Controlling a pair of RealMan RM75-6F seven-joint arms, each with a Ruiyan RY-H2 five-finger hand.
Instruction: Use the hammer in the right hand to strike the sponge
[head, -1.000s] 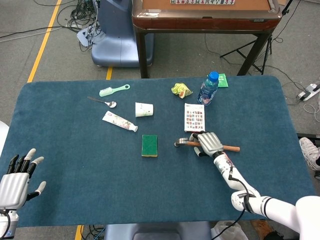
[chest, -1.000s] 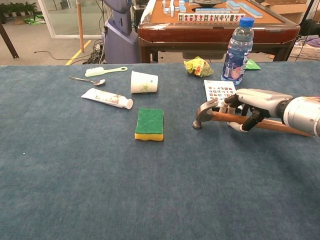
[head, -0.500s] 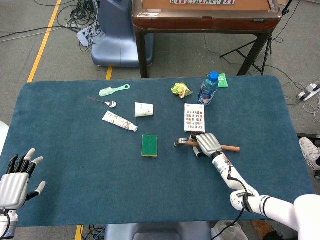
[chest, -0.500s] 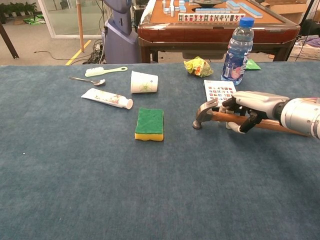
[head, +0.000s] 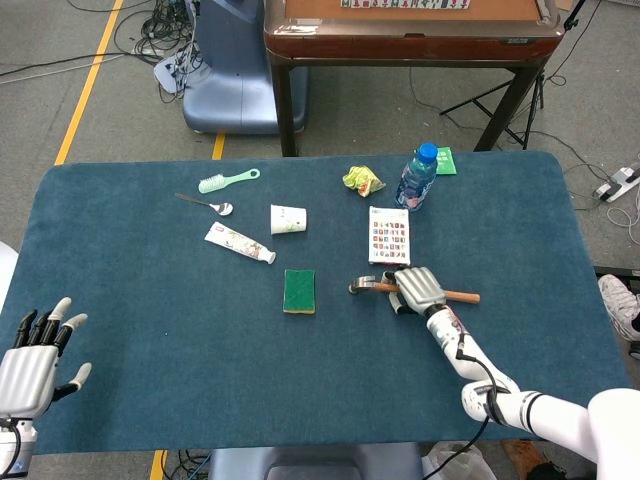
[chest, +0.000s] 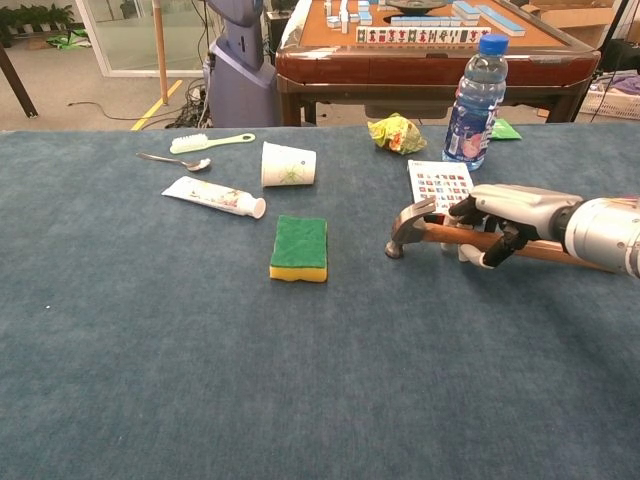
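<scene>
A green sponge with a yellow base (head: 299, 290) (chest: 299, 247) lies flat near the table's middle. To its right the hammer (head: 360, 287) (chest: 408, 230) rests on the blue cloth, metal head toward the sponge and wooden handle pointing right. My right hand (head: 418, 288) (chest: 510, 215) covers the handle just behind the head, with its fingers curled around the wood. At the lower left of the head view my left hand (head: 35, 365) hovers by the table's near edge, fingers spread and empty.
A picture card (chest: 440, 183) and a water bottle (chest: 474, 100) stand just behind the hammer. A paper cup (chest: 288, 164), toothpaste tube (chest: 215, 196), spoon (head: 205, 203) and toothbrush (head: 228, 180) lie behind the sponge. A yellow wrapper (head: 363, 180) sits near the far edge.
My right hand has shifted only slightly on the hammer handle, with its fingers a little tighter. The hammer and the sponge have not moved.
</scene>
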